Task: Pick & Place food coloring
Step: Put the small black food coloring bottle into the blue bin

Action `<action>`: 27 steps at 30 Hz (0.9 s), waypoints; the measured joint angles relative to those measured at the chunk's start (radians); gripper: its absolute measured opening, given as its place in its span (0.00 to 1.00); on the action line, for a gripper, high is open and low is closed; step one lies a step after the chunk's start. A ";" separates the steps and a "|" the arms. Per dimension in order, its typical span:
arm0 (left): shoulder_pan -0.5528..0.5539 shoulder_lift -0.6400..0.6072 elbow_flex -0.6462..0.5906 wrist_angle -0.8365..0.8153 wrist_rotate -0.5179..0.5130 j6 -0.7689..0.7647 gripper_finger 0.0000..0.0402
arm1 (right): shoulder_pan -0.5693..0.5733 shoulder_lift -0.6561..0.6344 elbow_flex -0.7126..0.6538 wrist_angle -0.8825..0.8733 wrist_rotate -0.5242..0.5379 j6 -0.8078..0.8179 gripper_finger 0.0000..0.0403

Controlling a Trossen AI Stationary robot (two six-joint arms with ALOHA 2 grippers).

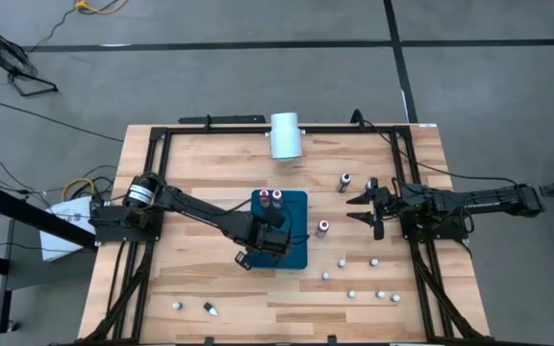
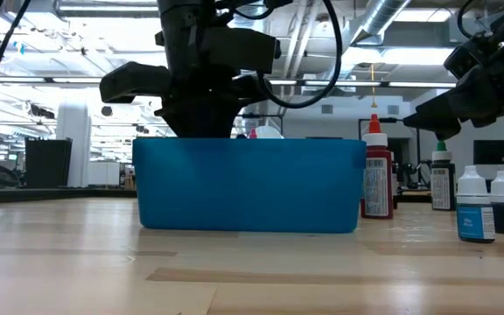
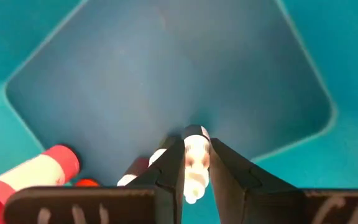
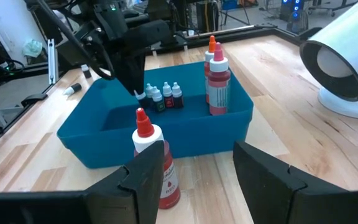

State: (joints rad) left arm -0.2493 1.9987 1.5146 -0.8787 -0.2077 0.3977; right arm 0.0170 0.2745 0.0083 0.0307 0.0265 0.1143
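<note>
Wooden counter (image 1: 210,163) carrying a blue bin (image 4: 185,127) at its centre. Left gripper (image 3: 194,165) hangs inside the bin, its fingers closed on a small pale bottle (image 3: 195,163) that appears ready for release. Already in the bin: two tall red bottles (image 4: 218,87) and four small ones (image 4: 165,97). Left to move, by this count: a red bottle (image 1: 323,228) beside the bin, a dark one (image 1: 344,182) farther back, and small bottles scattered near the front edge (image 1: 352,294). Right gripper (image 1: 371,208) waits with fingers open, empty, facing the red bottle. Task judged roughly half done.
</note>
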 joint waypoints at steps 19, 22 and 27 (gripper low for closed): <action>-0.003 0.000 0.000 -0.002 -0.019 0.002 0.25 | 0.000 0.000 0.000 0.000 0.000 0.000 0.46; -0.018 -0.005 0.004 0.000 -0.033 0.002 0.25 | 0.000 0.000 0.000 0.000 0.000 0.000 0.46; -0.065 -0.010 0.048 -0.014 -0.042 0.002 0.26 | 0.000 0.000 0.000 0.000 0.000 0.000 0.46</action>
State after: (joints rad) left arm -0.3142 1.9892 1.5630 -0.8925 -0.2501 0.3992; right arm 0.0170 0.2745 0.0086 0.0307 0.0263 0.1143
